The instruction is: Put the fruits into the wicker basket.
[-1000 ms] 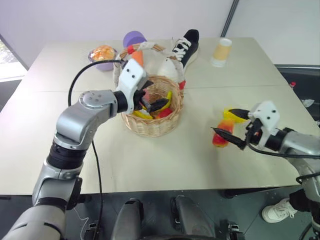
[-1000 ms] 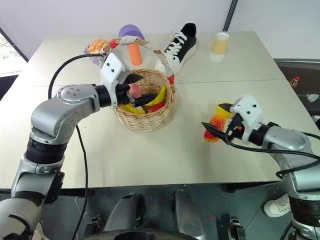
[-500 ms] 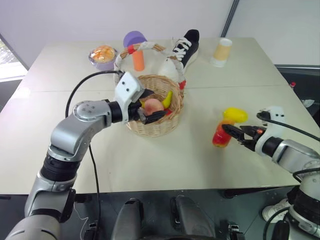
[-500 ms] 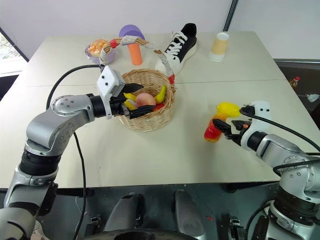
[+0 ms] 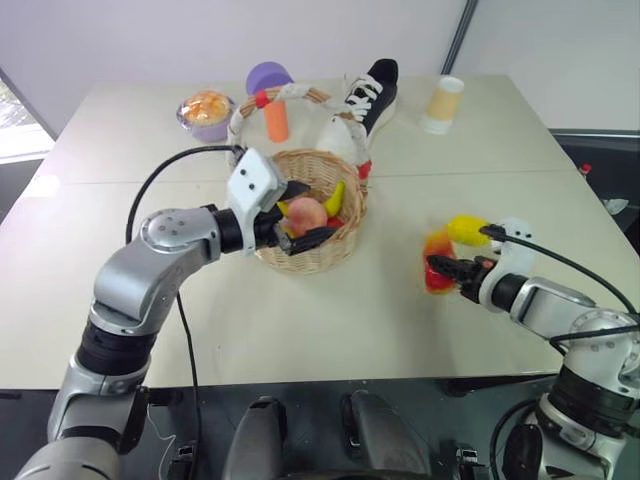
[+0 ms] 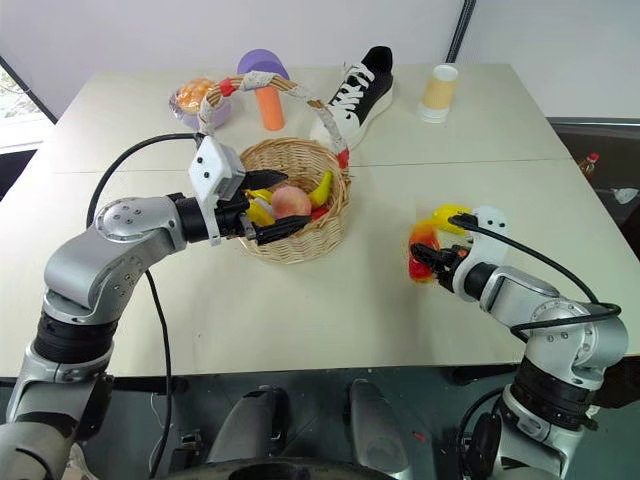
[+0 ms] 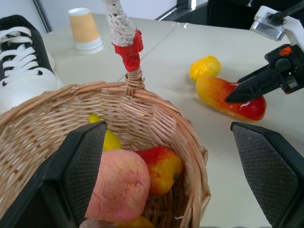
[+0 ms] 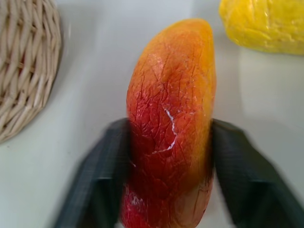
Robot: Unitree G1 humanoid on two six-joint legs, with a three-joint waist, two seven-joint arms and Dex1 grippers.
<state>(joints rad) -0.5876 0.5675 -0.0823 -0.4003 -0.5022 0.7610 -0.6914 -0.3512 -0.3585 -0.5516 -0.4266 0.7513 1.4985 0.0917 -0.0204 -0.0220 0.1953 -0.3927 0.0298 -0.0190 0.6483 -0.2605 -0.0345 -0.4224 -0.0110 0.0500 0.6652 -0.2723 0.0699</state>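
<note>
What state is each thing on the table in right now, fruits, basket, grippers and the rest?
Peach: in the wicker basket.
Bananas: in the basket.
Mango: on the table, between the right gripper fingers.
Lemon: on the table, beside the mango.
Left gripper: open, at the basket rim.
Right gripper: shut on the mango.
Shoe: upright behind the basket.
Paper cup: upside down.
</note>
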